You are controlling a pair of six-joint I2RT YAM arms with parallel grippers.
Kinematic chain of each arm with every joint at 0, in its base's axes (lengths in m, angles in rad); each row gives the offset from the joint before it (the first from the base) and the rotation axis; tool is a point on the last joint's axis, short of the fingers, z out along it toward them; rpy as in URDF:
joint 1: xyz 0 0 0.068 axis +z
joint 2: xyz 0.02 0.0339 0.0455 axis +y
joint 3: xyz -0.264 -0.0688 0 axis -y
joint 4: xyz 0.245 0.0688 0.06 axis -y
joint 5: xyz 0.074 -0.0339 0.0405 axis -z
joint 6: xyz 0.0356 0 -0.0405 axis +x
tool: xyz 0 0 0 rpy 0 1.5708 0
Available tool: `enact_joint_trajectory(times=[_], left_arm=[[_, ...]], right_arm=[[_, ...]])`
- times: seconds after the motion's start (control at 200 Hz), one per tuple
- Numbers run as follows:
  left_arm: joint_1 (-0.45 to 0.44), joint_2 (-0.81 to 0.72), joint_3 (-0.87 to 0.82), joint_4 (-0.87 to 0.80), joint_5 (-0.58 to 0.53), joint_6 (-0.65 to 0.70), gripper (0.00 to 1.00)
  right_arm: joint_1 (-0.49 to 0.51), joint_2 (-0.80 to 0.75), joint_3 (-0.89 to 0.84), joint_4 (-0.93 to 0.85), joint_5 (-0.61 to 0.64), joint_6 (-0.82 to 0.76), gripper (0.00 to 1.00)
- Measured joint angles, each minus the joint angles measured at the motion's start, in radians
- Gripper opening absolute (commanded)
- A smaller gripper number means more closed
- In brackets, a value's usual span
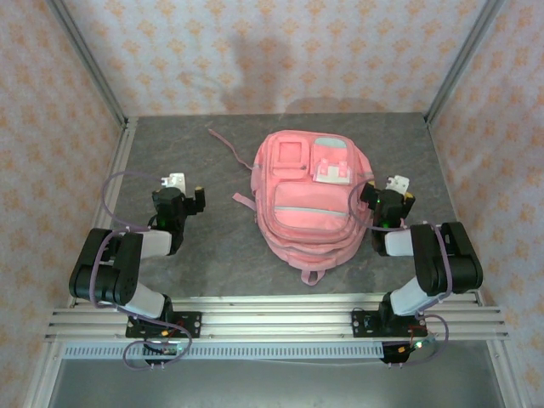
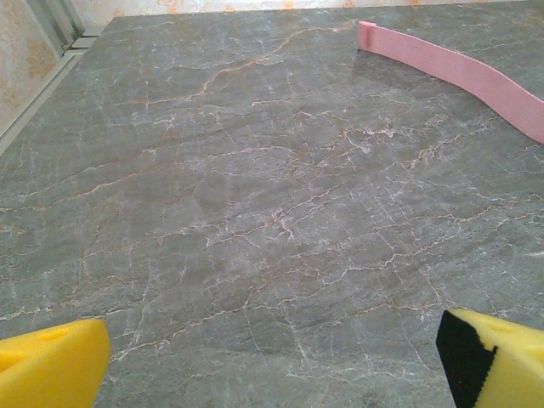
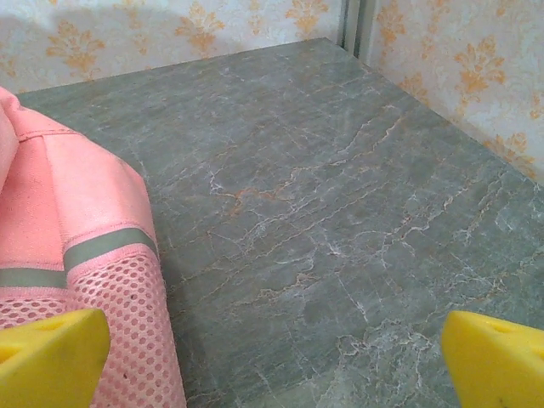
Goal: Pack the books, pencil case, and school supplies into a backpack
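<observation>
The pink backpack (image 1: 310,200) lies flat mid-table, front pockets up, its top towards the back wall. My left gripper (image 1: 185,189) hovers open over bare table to its left, yellow pads (image 2: 51,361) wide apart with nothing between them. A pink strap (image 2: 459,72) lies ahead of the left gripper (image 2: 272,361) on the right. My right gripper (image 1: 399,189) stands open beside the backpack's right side, and the mesh side pocket (image 3: 127,323) sits just by its left pad (image 3: 51,353). Nothing is between the right gripper's (image 3: 272,361) pads. The books, pencil case and school supplies are out of view.
The grey marble table (image 1: 212,246) is walled by patterned panels with metal posts (image 1: 85,59) at the back corners. A loose strap (image 1: 231,149) trails from the backpack's top left. The aluminium rail (image 1: 272,319) carrying both arm bases runs along the near edge.
</observation>
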Motion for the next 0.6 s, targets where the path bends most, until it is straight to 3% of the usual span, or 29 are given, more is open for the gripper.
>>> enact_joint_trajectory(times=[0.6], left_arm=[[0.000, 0.000, 0.000, 0.000, 0.000, -0.002, 1.00]], right_arm=[[0.014, 0.000, 0.000, -0.005, -0.001, -0.008, 0.99]])
